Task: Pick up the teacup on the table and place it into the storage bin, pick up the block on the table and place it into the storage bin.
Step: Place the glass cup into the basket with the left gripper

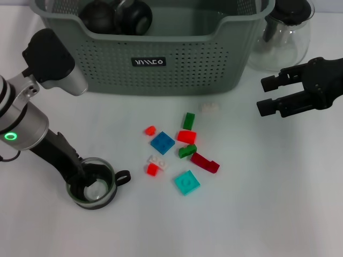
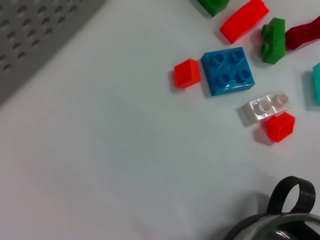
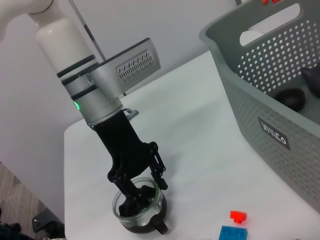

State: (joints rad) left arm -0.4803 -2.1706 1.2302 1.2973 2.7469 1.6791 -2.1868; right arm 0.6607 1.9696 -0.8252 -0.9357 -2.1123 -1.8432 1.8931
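Head view gives me the white counter [image 1: 278,203] filling the frame, with the grey-green storage bin [image 1: 161,59] across the upper middle, its black label facing me. I can see dark rounded items [image 1: 115,15] inside it at the upper left of the frame. At the upper right corner, just beside the bin, stands a clear glass teapot [image 1: 284,37] with a black lid.

My left arm comes in from the left edge and reaches down to the lower left of the frame, where the left hand [image 1: 90,182] sits at the glass teacup [image 1: 96,187]. The right wrist view shows one finger inside the cup's rim and the other outside it, with the cup resting on the counter; I cannot tell whether they press the wall. The cup's small black handle [image 1: 122,177] points toward the blocks.

My right hand [image 1: 268,96] hovers at the right edge, upper half of the frame, near the teapot; its two dark fingers are parted and hold nothing.

Scattered in the centre of the frame, below the bin, are the blocks: a blue square one [image 1: 162,142], a teal one [image 1: 186,182], a dark red one [image 1: 205,162], two green ones [image 1: 188,121], a red one [image 1: 186,136], two small red ones [image 1: 152,169], and two clear white ones [image 1: 209,106].
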